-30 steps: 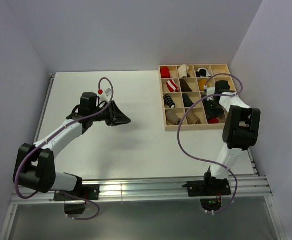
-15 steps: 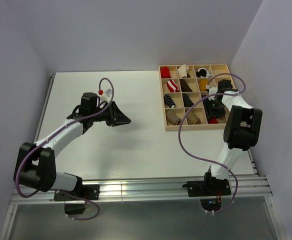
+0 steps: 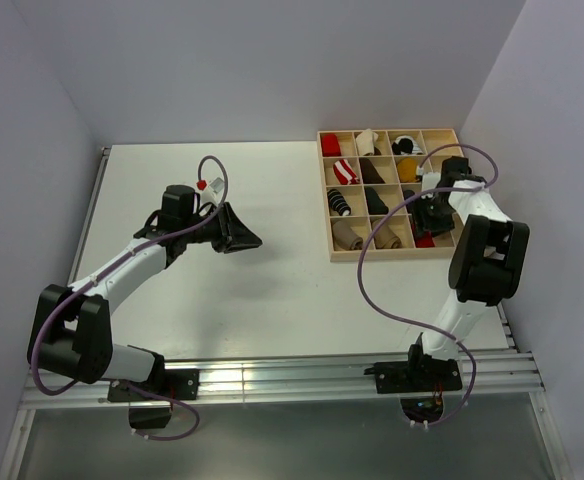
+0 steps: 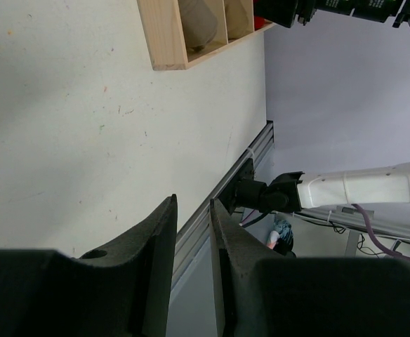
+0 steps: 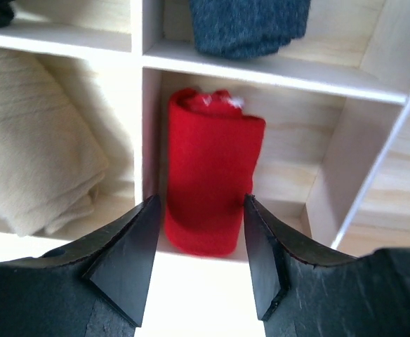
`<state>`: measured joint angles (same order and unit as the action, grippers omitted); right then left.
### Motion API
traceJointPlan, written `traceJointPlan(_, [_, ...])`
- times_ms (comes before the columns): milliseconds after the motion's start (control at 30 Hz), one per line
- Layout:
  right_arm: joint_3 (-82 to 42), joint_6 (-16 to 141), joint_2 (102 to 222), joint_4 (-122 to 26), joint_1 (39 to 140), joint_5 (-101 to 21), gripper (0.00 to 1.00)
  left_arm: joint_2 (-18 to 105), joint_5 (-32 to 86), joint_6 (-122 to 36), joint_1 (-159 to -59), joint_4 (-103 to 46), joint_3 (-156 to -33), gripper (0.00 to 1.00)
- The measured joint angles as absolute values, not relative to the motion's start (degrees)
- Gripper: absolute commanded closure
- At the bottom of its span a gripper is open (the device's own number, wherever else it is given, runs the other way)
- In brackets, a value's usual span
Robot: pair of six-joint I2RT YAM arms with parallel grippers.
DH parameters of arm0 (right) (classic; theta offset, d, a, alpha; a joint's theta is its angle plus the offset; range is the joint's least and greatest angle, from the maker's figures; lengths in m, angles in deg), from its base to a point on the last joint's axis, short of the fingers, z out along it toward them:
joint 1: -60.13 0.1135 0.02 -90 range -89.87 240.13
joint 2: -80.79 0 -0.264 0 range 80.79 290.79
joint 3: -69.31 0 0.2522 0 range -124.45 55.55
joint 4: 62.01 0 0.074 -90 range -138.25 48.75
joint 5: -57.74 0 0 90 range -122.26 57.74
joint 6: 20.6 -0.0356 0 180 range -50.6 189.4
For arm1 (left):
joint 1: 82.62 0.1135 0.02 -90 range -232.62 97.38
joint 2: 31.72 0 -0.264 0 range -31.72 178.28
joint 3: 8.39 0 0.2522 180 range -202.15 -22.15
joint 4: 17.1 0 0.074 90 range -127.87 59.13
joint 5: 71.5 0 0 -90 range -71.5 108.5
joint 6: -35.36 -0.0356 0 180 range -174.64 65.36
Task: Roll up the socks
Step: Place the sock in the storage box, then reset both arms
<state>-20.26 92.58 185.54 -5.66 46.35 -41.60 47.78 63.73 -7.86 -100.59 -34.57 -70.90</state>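
Right gripper [image 5: 201, 199] stands open astride the red sock [image 5: 208, 168] in the box's [image 3: 387, 257] near row, while left gripper [image 4: 193, 200] hovers slightly parted, empty, over the table [image 4: 64, 126].

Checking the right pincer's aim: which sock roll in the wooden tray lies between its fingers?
The bright red sock roll, lying between the right pincer's spread fingers. The beige bundle sits one compartment over, the dark grey bundle a compartment beyond.

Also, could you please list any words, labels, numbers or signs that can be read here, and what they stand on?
None: no readable text shows on the wooden tray, the red sock or the table.
The white fleck on the sock is only a blurred spot.
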Motion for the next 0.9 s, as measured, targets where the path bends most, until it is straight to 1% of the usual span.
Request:
traceJointPlan(267, [-20.7,92.6,181.6,-2.9,46.0,-43.6,0.41,47.9,63.7,-8.0,-100.6,-34.8,-70.9,0.70])
traceJointPlan(433, [-22.5,92.7,175.6,0.0,46.0,-46.6,0.41,47.9,63.4,-8.6,-100.6,-35.8,-70.9,0.70])
traceJointPlan(633, [-26.6,93.3,162.8,2.7,45.9,-54.4,0.36,47.9,61.9,-9.6,-100.6,-37.5,-71.8,0.70])
traceJointPlan(767, [-26.9,94.0,151.8,3.8,45.9,-60.1,0.35,47.9,60.7,-10.5,-100.6,-38.8,-73.2,0.70])
traceJointPlan(900, [-26.4,94.7,145.0,4.2,46.0,-63.9,0.34,47.9,59.6,-10.7,-100.6,-39.8,-74.3,0.70])
